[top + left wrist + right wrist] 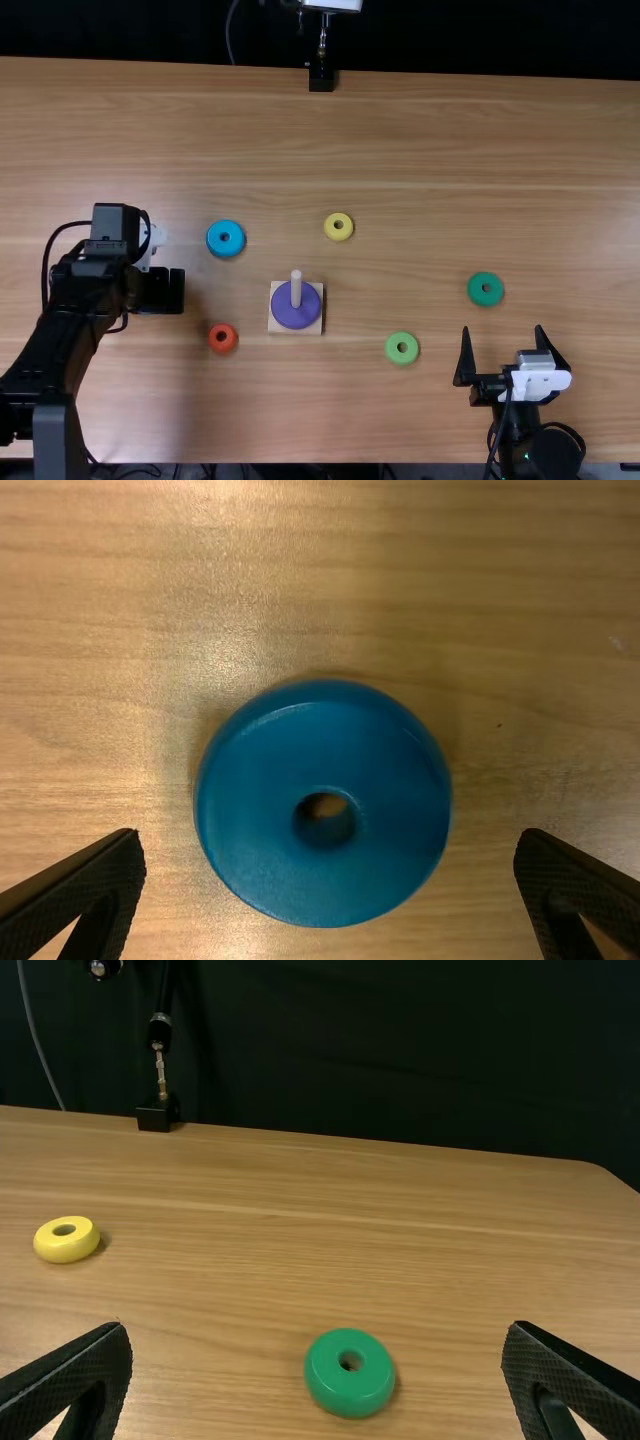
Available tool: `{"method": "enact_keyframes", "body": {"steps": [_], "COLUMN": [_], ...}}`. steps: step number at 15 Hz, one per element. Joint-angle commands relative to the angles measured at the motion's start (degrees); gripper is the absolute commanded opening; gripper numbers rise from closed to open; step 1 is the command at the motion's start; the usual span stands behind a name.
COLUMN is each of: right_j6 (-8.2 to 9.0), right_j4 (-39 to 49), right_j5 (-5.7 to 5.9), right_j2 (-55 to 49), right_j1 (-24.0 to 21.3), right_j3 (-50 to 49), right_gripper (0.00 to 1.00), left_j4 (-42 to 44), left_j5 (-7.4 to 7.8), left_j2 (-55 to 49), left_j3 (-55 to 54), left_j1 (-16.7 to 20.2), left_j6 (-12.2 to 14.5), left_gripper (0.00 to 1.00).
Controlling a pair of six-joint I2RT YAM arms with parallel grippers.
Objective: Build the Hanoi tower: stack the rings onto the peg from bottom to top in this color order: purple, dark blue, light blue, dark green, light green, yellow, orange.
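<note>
Purple ring (294,316) sat round the peg (296,288) on its pale base (275,325), approx. mid-counter (420,130), top view. Lt. blue ring (219,248), yellow ring (339,235), orange ring (218,345), lt. green ring (394,355) & dk. green ring (480,296) lay about it. L gripper (172,291) hung above, R gripper (503,330) nr. counter's near edge.

L wrist view: L gripper's fingers stood apart either side of a deeper blue ring (260,820), w/o touching it.

R wrist view: R gripper's fingers were apart too, dk. green ring past them, yellow ring farther off.
</note>
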Motion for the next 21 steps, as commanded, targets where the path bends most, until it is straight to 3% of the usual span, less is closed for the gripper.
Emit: {"method": "enact_keyframes", "body": {"steps": [1,21], "right_j6": [-0.08,-0.08], "right_j4": [-0.79,-0.79], "right_j5": [0.77,0.67], "right_j2": [-0.73,-0.73], "right_j1": [-0.11,-0.11], "right_j3": [-0.92,-0.92], "right_gripper": [1.0,1.0], "left_j4": [0.14,0.35], "left_j5": [-0.09,-0.09], "left_j2": [1.9,7.26], "left_j3": [1.78,4.95], "left_j1": [-0.3,-0.12], "left_j6": [0.53,0.85], "left_gripper": [1.0,1.0]}}
